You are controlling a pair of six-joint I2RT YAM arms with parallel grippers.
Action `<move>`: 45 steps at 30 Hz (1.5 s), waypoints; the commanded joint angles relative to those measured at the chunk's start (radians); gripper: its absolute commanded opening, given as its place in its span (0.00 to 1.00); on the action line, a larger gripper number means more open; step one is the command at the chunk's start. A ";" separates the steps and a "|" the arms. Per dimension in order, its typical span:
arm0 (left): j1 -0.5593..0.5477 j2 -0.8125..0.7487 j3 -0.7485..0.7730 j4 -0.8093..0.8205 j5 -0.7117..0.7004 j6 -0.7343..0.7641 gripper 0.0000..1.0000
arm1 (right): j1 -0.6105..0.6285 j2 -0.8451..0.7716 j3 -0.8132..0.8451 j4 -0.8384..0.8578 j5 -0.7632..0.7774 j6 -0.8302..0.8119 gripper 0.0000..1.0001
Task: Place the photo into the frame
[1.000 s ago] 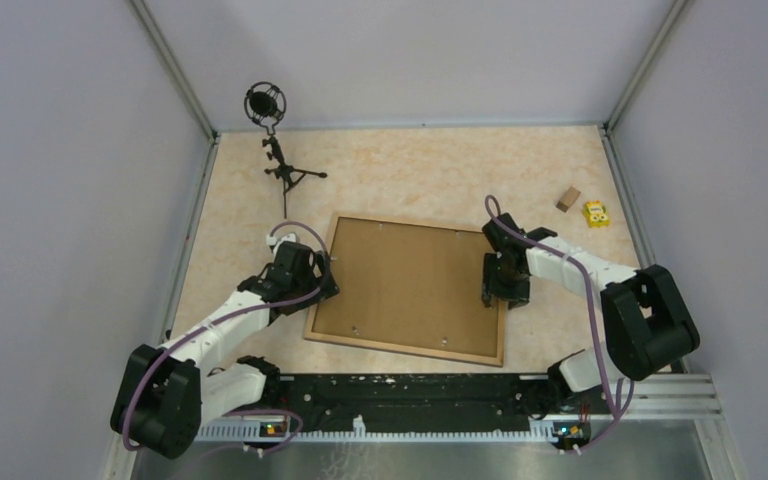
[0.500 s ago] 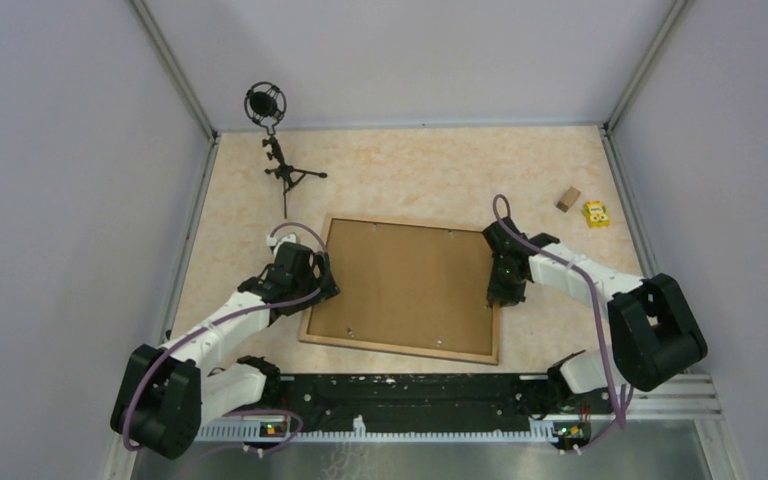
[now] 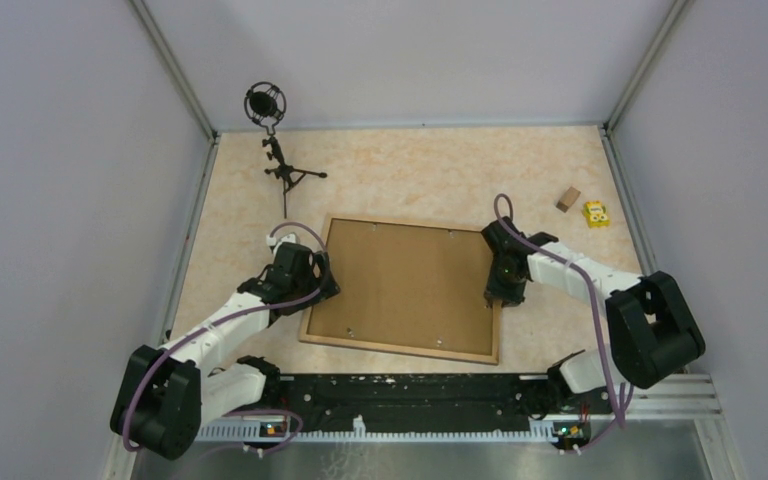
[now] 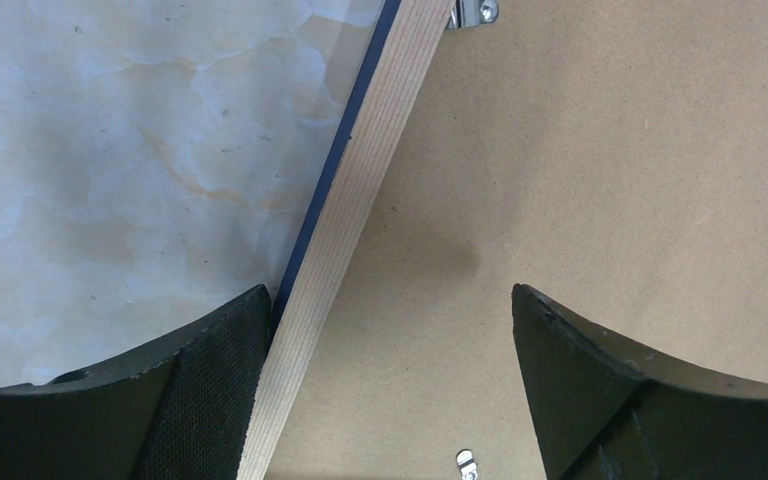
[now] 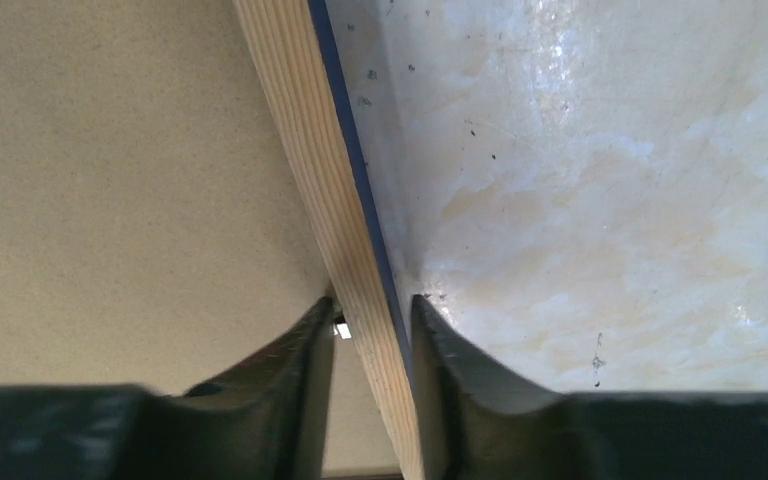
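Note:
The frame (image 3: 400, 347) lies face down on the table, light wood rails up, with a plain brown backing board (image 3: 405, 285) filling it. The photo is hidden from every view. My left gripper (image 3: 322, 275) hangs open over the frame's left rail (image 4: 360, 200). One finger is outside the rail and the other is over the board (image 4: 610, 180); neither presses it. My right gripper (image 3: 497, 293) is shut on the right rail (image 5: 310, 130), which sits pinched between the two fingers, its blue edge on the outer side. The right wrist view shows the right gripper (image 5: 370, 305) low over the table.
A microphone on a small stand (image 3: 270, 110) stands at the back left. A small wooden block (image 3: 567, 198) and a yellow toy (image 3: 594, 213) lie at the back right. Small metal clips (image 4: 467, 462) sit on the board's edge. Grey walls enclose the table.
The right gripper has narrowed onto the frame's right rail and shifted a little left. The frame slid slightly left with it. The left arm has stayed still.

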 commanded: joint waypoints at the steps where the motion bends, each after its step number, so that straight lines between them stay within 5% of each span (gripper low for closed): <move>1: 0.005 -0.011 -0.017 0.032 0.023 0.001 0.94 | 0.008 0.046 0.076 0.021 0.029 -0.070 0.43; 7: 0.004 0.064 -0.021 0.074 0.200 0.040 0.96 | -0.052 0.087 0.108 0.176 -0.083 -0.192 0.69; 14: -0.049 -0.040 -0.146 0.273 0.491 0.049 0.94 | -0.096 0.319 0.344 0.236 -0.137 -0.269 0.73; 22: -0.258 -0.169 -0.153 0.258 0.368 -0.008 0.97 | -0.085 0.671 0.859 0.129 -0.193 -0.380 0.80; 26: -0.334 -0.213 -0.148 0.275 0.320 -0.010 0.97 | -0.084 0.709 1.033 -0.022 -0.119 -0.442 0.88; 33: -0.339 -0.414 -0.061 0.143 -0.036 0.108 0.98 | -0.084 0.418 0.769 -0.082 0.135 -0.324 0.92; 39: -0.323 -0.354 0.045 0.156 -0.402 0.111 0.98 | -0.025 0.187 0.359 0.031 0.009 -0.121 0.89; 45: -0.232 -0.123 0.217 0.094 -0.339 0.027 0.98 | 0.075 0.101 0.129 0.129 0.016 0.076 0.85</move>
